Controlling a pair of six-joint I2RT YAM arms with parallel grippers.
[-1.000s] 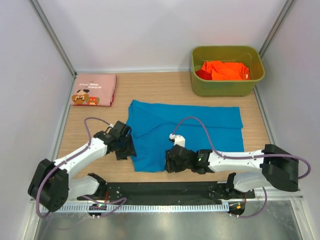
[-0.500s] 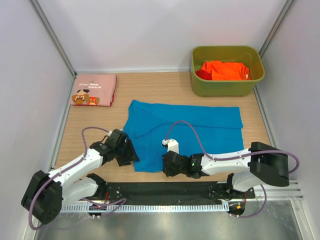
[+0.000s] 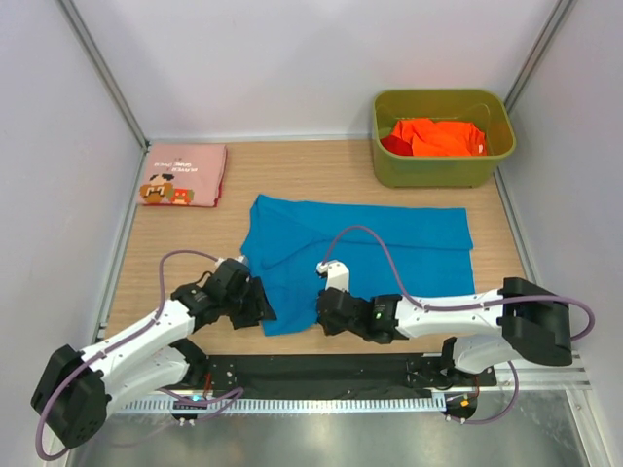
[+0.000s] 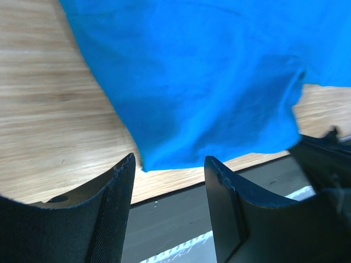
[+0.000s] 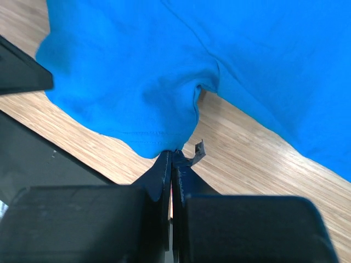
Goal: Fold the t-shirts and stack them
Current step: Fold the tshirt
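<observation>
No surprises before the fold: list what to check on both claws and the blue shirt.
1. Right claw pinching the blue shirt's near hem: ok, shut on it.
2. Left claw gripping the near left corner: not ok, open, corner just ahead of it.
3. Fold path over the shirt free of other things: ok.
4. Pink shirt folded, apart from the blue one: ok.
5. How much cloth the right claw holds: cannot tell.

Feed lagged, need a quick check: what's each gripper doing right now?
Left gripper: open, holding nothing.
Right gripper: closed on the hem of the blue t-shirt.
</observation>
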